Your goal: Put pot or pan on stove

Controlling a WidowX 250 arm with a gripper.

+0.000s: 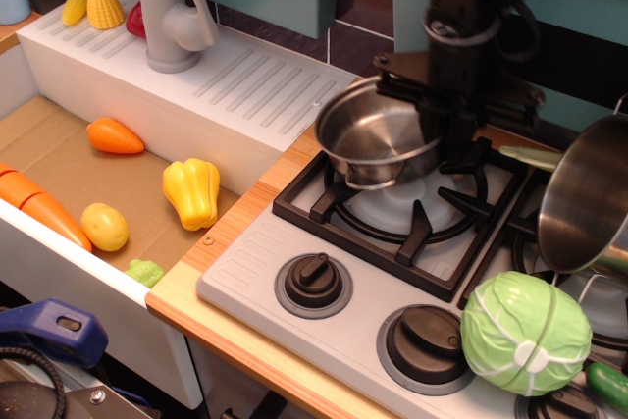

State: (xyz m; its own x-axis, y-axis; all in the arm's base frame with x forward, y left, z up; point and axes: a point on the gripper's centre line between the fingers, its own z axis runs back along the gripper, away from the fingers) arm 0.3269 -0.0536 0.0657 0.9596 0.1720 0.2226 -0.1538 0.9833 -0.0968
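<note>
Jaws clamped on the right rim of the small pot, gripping it from above. Pot hangs to the left of the jaws, tilted, open side up and toward camera, above the rear left of the front-left burner grate on the stove. Looks not yet seated; whether the base touches a prong can't be told.

Risks, judged from this view:
- Pot is held by one rim only, off-centre. If the grip slips it tips further and lands skewed on the prongs.
- Pot sits toward the grate's back-left corner. Released here, part of the base could overhang the grate and rock.
- Lowering while tilted, the low edge meets a prong first and could twist the pot in the jaws.
- Taller steel pot is near, right of the jaws, leaning in over the stove. Any rightward drift risks a bump with the arm.

Room: below and in front of the jaws the grate centre is open, nothing on it. Front right of the jaws, cabbage sits by the knobs, well clear of the burner. Left of the jaws lies the grey drainboard edge and the wooden table strip, close under the pot's left side. Best free path looks down and slightly forward-right.
</note>
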